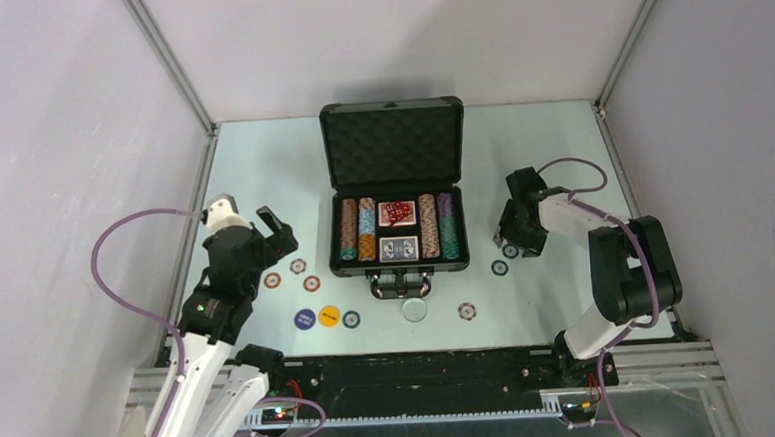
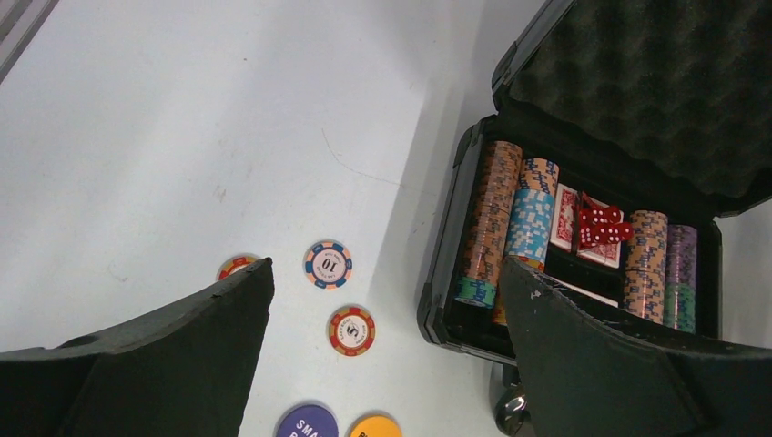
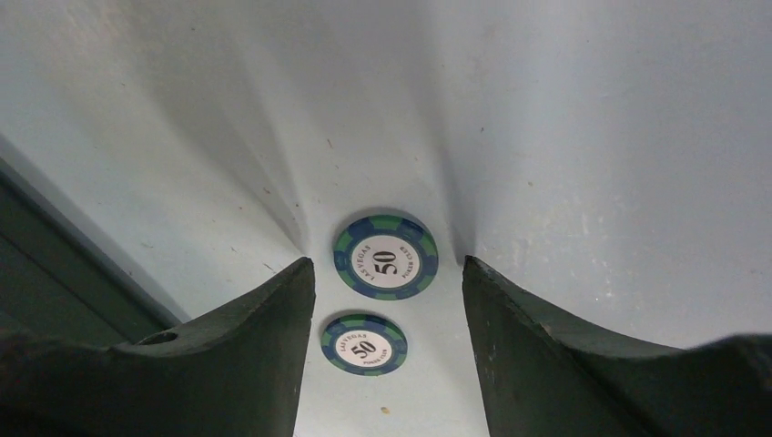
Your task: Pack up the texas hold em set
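You have the case (image 1: 393, 143) open in the middle of the table (image 1: 261, 165), lid up at the back. In it, rows of chips (image 1: 349, 231) lie left and right. Two card decks (image 1: 399, 248) sit between them, with the dice (image 1: 396, 213) on the back deck. Left of the case lie three loose chips (image 1: 298, 266). Nearer you, two buttons (image 1: 305, 318) and a chip (image 1: 352, 319) sit in a row. In front of the case lies a third button (image 1: 414, 309), with another chip (image 1: 467, 310) to its right. A pair of chips (image 1: 500, 268) lies right of the case.
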Available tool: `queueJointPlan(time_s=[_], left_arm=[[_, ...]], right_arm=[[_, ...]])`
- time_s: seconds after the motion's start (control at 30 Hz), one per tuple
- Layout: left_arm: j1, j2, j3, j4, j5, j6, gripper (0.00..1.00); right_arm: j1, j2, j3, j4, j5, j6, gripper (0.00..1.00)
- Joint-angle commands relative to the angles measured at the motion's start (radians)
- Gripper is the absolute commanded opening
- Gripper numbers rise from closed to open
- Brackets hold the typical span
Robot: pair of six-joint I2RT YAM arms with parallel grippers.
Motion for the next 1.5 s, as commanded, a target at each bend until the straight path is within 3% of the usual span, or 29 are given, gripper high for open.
queueJointPlan(time_s=[0.0, 0.43, 0.77, 1.17, 1.3, 1.47], left_arm=[[0.005, 0.000, 0.039, 0.012, 0.004, 0.020, 0.98], [0.009, -0.003, 0.037, 0.012, 0.006, 0.020, 0.98], [0.010, -0.003, 0.038, 0.013, 0.011, 0.019, 0.98], [0.010, 0.000, 0.037, 0.012, 0.014, 0.016, 0.98], [0.012, 0.004, 0.037, 0.012, 0.016, 0.015, 0.98], [0.012, 0.006, 0.040, 0.012, 0.018, 0.018, 0.98]], right_arm=[[-0.005, 0.033, 0.026, 0.030, -0.008, -0.012, 0.64], [0.006, 0.040, 0.009, 0.022, 0.011, -0.021, 0.45], [0.065, -0.009, 0.007, -0.010, 0.079, -0.015, 0.40], [0.087, -0.172, 0.032, -0.088, 0.126, -0.036, 0.41], [0.095, -0.152, 0.030, -0.098, 0.123, -0.032, 0.53], [0.077, -0.075, 0.030, -0.060, 0.073, -0.037, 0.62]])
